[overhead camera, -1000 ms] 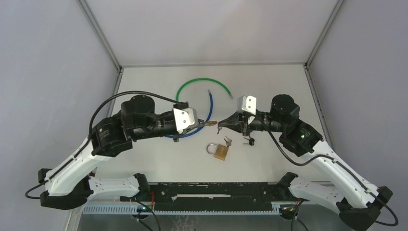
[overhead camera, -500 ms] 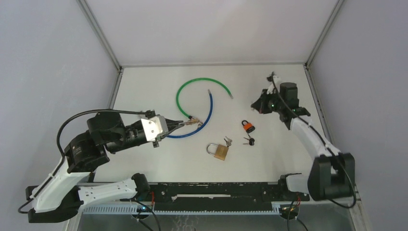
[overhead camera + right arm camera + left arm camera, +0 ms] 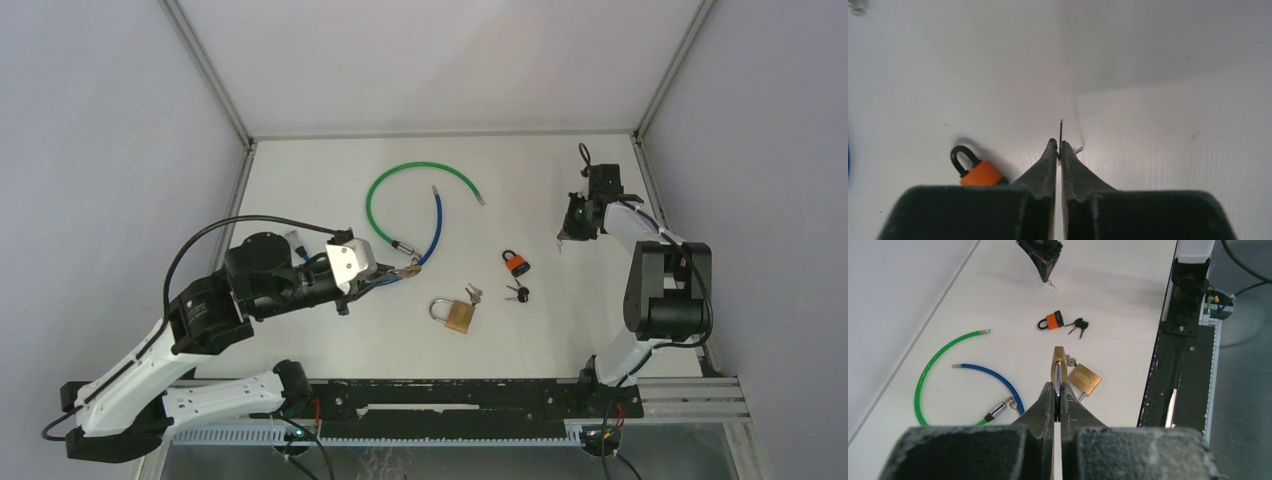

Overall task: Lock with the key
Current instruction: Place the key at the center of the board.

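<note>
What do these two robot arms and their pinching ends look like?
The left arm and right arm are white shells between bulky black joints. A black cable loops over the left arm. A pale plate sits by the left tool. It and the right tool end in two dark, tapering, scuffed fingers.

Built alike, left arm and right arm: white moulded link shells between fat black cylindrical joint housings. Trails a black cable in a loop off each upper link. Carries a white angular block at the left wrist. Ends in matte black tapered fingers, scuffed pale along the edges.
</note>
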### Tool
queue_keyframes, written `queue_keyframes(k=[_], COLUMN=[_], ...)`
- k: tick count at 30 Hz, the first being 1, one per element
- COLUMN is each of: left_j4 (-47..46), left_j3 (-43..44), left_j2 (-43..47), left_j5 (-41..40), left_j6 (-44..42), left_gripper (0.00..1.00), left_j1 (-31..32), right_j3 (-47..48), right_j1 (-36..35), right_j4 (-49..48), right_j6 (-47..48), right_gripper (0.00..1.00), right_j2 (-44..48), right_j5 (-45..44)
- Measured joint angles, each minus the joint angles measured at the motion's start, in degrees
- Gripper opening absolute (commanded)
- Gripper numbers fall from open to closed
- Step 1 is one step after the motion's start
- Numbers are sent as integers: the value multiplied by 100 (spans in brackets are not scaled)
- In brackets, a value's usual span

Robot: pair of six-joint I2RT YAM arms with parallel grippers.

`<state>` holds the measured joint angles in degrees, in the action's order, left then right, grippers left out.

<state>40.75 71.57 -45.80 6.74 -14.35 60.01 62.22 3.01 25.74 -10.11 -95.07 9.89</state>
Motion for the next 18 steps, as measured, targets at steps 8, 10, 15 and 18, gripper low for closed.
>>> queue_keyframes(k=[8,10,15,18], left_j4=[-175,-238,-297,-321], left_j3=[0,0,-2,-48], left_j2=[59,59,52,44], left_j5=[50,50,61,118], left_j6=[94,122,238,247], left_gripper=[0,0,0,0], left_j1=[0,0,0,0], right_j3=[11,11,33,129], right_j1=[2,-170,-1453,-2763], right_j4=[702,826,813,549], right_j6=[160,243,848,1637], right_gripper=[88,97,99,99], right_j2=[55,393,2092,3480], right_j5=[-229,-380,-516,649])
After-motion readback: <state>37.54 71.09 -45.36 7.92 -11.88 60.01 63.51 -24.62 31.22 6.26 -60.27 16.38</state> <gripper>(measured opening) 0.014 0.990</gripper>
